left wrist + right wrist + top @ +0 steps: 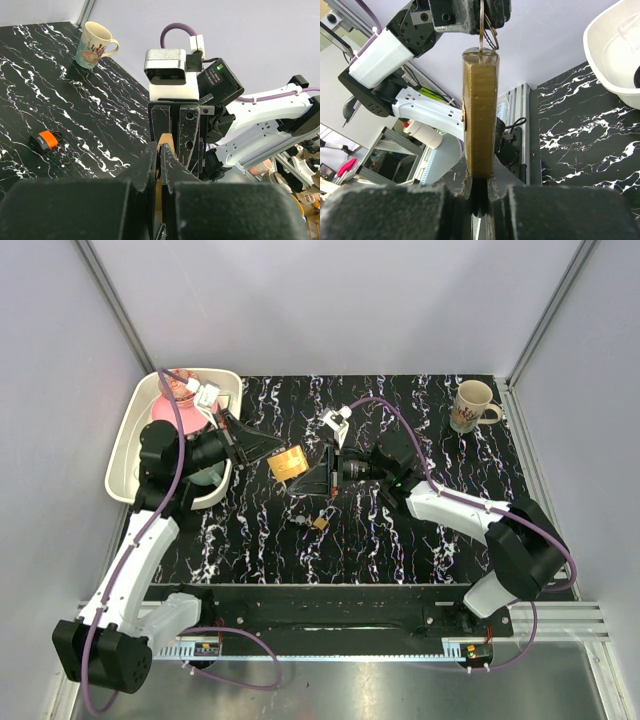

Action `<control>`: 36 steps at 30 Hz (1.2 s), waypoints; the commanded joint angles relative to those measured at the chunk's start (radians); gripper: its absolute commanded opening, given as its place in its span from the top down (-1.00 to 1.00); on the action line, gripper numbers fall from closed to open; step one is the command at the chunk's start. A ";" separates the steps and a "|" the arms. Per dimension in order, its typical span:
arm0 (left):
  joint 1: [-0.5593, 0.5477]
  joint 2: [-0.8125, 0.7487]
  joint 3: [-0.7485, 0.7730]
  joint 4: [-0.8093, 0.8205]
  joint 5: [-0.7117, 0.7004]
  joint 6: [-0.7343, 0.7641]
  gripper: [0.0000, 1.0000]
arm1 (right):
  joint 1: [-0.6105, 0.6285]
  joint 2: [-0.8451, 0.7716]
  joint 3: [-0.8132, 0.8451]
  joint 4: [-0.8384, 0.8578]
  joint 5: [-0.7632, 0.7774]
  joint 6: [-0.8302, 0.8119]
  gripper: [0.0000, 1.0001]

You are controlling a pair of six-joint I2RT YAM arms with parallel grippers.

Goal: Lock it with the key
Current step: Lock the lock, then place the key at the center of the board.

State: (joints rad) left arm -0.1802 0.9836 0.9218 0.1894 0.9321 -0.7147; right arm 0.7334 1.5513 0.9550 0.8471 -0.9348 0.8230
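Note:
A big brass padlock point(288, 464) hangs above the black marbled table between both grippers. My right gripper point(318, 480) is shut on the padlock's shackle, the brass body beyond its fingertips. My left gripper point(265, 452) is shut on a thin flat metal key blade point(481, 37) with a wire ring, which stands in the padlock's other end. In the left wrist view its jaws point(162, 147) are nearly closed and no orange shows between them. A small padlock with a bright orange band lies loose on the table point(46, 139).
A cream mug point(472, 405) stands at the back right and also shows in the left wrist view point(95, 45). A white basin point(128, 455) holding a pink thing point(168, 408) sits at the left behind the left arm. A black rail point(330, 612) runs along the near edge.

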 commanded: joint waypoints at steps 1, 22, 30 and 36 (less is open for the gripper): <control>0.013 -0.039 0.022 0.070 -0.015 0.005 1.00 | 0.006 -0.040 0.008 0.113 0.022 -0.016 1.00; 0.180 -0.031 0.088 0.264 -0.009 -0.106 1.00 | 0.006 -0.040 -0.028 0.116 0.013 -0.019 1.00; 0.200 -0.005 0.097 0.303 0.020 -0.134 1.00 | 0.006 -0.048 -0.039 0.109 0.019 -0.025 1.00; 0.200 -0.019 0.059 0.259 0.017 -0.098 1.00 | 0.001 -0.053 -0.036 0.018 0.056 -0.065 1.00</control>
State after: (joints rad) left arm 0.0151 0.9775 0.9813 0.4252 0.9421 -0.8360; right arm 0.7433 1.5513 0.8932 0.8379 -0.9100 0.8074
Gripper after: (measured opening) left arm 0.038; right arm 0.114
